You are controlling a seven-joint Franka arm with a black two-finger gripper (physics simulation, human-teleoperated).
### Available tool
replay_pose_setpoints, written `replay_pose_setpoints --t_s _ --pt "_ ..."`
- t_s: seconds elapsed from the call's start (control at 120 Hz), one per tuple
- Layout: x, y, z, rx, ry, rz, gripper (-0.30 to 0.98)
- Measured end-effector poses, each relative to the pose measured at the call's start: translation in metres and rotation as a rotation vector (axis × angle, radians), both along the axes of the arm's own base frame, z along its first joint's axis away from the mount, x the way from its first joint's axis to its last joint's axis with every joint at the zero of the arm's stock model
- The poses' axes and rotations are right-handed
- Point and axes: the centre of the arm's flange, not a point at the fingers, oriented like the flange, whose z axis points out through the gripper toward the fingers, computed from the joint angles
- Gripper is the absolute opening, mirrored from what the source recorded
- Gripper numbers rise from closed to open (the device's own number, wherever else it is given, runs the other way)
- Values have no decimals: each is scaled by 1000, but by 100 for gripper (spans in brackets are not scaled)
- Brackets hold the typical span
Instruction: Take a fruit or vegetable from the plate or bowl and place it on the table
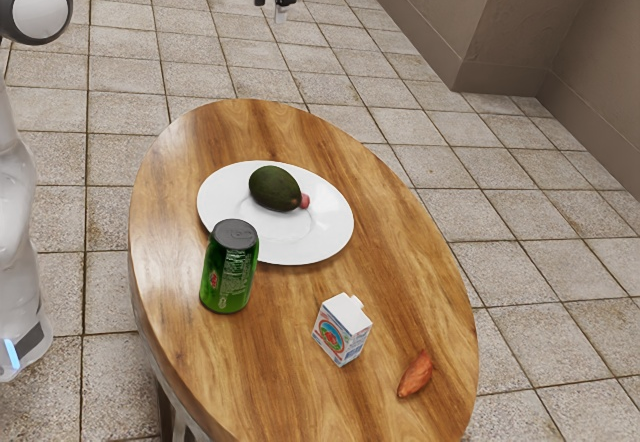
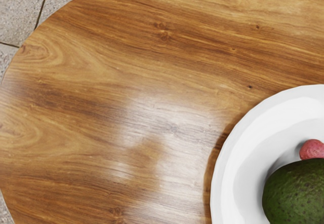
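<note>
Green avocado (image 1: 274, 189): on the plate, upper middle of the table in the exterior view; lower right of the wrist view.
Round red thing (image 2: 313, 150): on the plate, close by the avocado.
White plate (image 1: 324, 227): on the wooden table (image 1: 390, 247).
Gripper (image 1: 271, 8): top edge of the exterior view, well apart from the avocado, fingers spread wide.
Green can (image 1: 228, 277): upright near the plate, left of centre.
Carton (image 1: 342, 330): upright, lower middle.
Sweet potato (image 1: 415, 375): lower right, on the table.
</note>
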Motion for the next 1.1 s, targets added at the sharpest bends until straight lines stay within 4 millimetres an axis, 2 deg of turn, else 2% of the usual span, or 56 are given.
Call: replay_pose_setpoints --t_s 0.15,0.167,0.217,0.258,0.325,0.417,0.458,0.617,0.658,0.7,0.742,0.9,1.008,1.1 --pt "-1 -1 3 1 -5 -5 67" --pt "-5 -4 15 10 -29 -10 67" --pt "-27 -20 86 93 -134 -40 67" --pt "-29 -48 114 164 -149 -134 67" --pt "-20 -89 128 233 -128 -307 67" --pt "-15 -103 122 268 -66 -460 67" --pt "-19 -118 114 256 -36 -542 67" --pt "-90 -171 40 220 -14 -854 67" --pt "-98 -189 27 248 -45 -950 67" --pt "-94 -209 18 286 -68 -1059 67" --pt "-86 -218 3 288 -81 -1151 67" --pt "-33 -220 -72 227 -32 -1330 67" --pt "-27 -210 -119 181 16 -1380 67" --pt "-25 -212 -138 170 28 -1426 67"
